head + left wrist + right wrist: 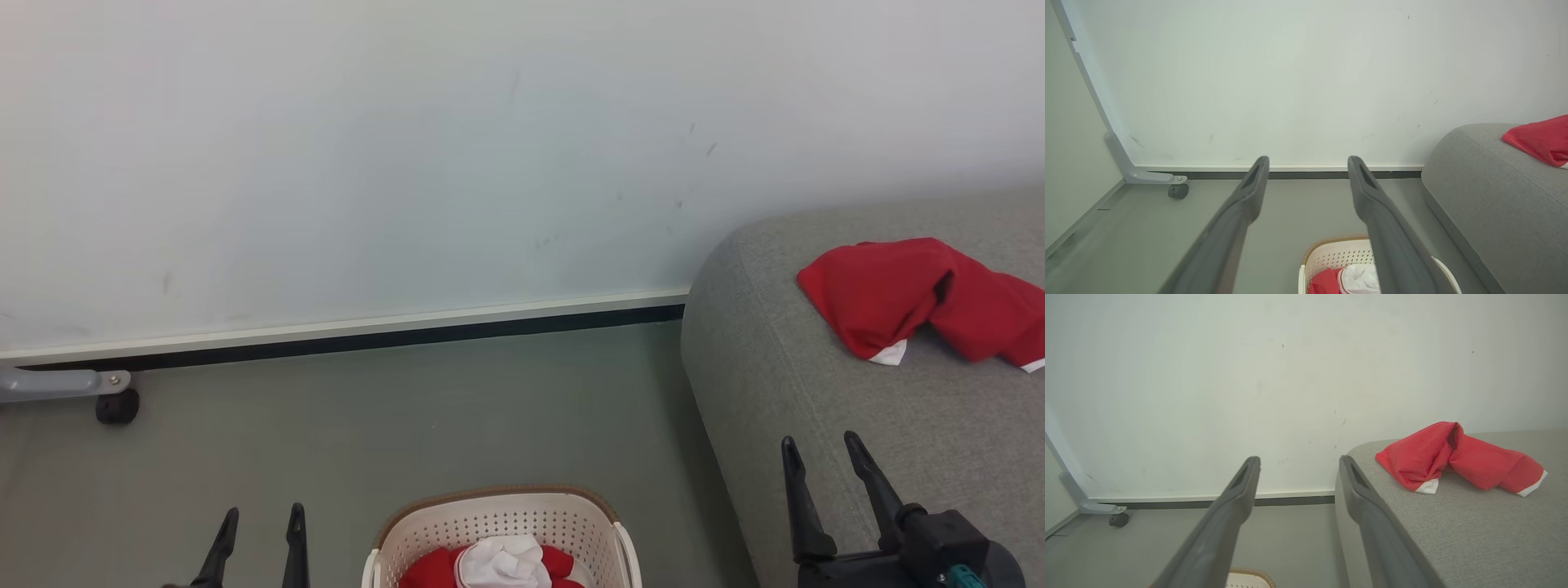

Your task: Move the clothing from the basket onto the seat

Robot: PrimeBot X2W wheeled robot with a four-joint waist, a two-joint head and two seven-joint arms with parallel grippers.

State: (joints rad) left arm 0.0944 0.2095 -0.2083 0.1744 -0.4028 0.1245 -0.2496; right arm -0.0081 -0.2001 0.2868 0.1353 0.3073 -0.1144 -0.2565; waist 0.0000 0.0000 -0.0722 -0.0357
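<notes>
Left end effector (265, 511) open, empty, above floor (408, 408) left of basket (498, 523) | right end effector (819, 441) open, empty, over near edge of seat (816, 384) | one red garment (914, 298) on seat, far right | red-and-white clothing (502, 565) in basket, near centre

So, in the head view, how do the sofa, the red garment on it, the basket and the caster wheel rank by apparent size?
1. sofa
2. red garment and basket: look alike, both cut off by the frame, so unranked
3. caster wheel
</notes>
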